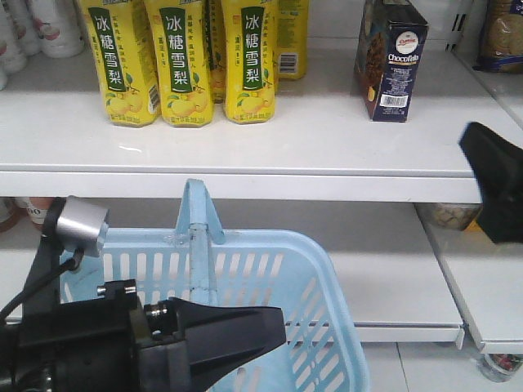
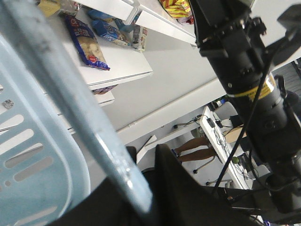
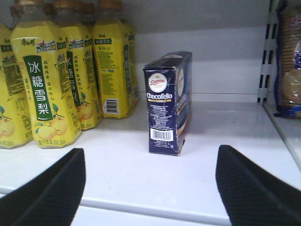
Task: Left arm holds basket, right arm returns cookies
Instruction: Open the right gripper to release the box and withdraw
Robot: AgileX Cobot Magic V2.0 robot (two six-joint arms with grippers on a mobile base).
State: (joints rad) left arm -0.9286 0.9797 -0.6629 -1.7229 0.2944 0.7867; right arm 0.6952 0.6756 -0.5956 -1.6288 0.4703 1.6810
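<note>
Right gripper (image 3: 150,188): spread wide and holding nothing; its 2 black textured fingers (image 3: 47,188) frame the bottom corners of the right wrist view, with bare shelf between them.
Cookies (image 3: 165,103): directly ahead of the right gripper and apart from it, a dark navy "Chocofello" carton standing upright on the white shelf (image 3: 141,165), barcode end facing the fingers. In the front view the same carton (image 1: 391,61) sits on the upper shelf, with the right gripper (image 1: 498,184) below and to its right.
Yellow bottles (image 3: 42,84): ahead and to the left of the right gripper, a row of yellow drink bottles with green labels, near the carton but not touching it.
Biscuit pack (image 3: 289,61): ahead and to the right of the right gripper, past a slotted white upright.
Left gripper (image 1: 237,331): black wedge low in the front view, at the handle of the basket; in the left wrist view the handle bar (image 2: 80,108) runs down between dark jaw parts, but whether it is clamped I cannot tell.
Basket (image 1: 278,269): light blue, slotted sides, handle upright, just beyond the left gripper and below the carton's shelf.
Silver cylinder (image 1: 80,226): above and left of the left gripper, on the arm.
</note>
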